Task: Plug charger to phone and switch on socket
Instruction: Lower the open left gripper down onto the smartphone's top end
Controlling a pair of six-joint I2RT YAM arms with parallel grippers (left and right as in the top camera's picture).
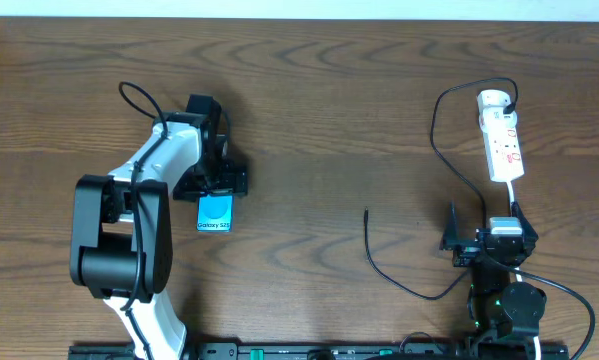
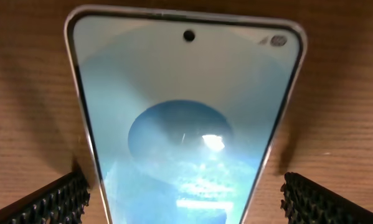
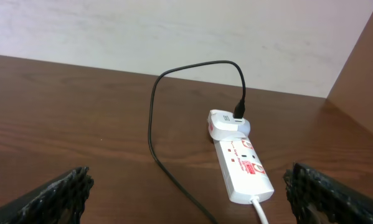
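The phone (image 1: 214,213) lies flat on the wooden table, its light blue screen with "Galaxy S25" text facing up. My left gripper (image 1: 216,185) is open just behind it. In the left wrist view the phone (image 2: 180,112) fills the frame and the left gripper (image 2: 183,199) straddles it with a gap on each side. The white socket (image 1: 501,135) lies at the far right. The black charger (image 1: 389,272) runs from its round plug to a free tip (image 1: 367,213) at mid-table. My right gripper (image 1: 485,222) is open and empty, just near of the socket (image 3: 242,165).
The charger cable (image 3: 152,124) arcs left of the socket, between the open right gripper (image 3: 186,193) fingers. A white cord leaves the socket's near end (image 3: 258,208). A pale wall stands behind the table's far edge (image 3: 174,37).
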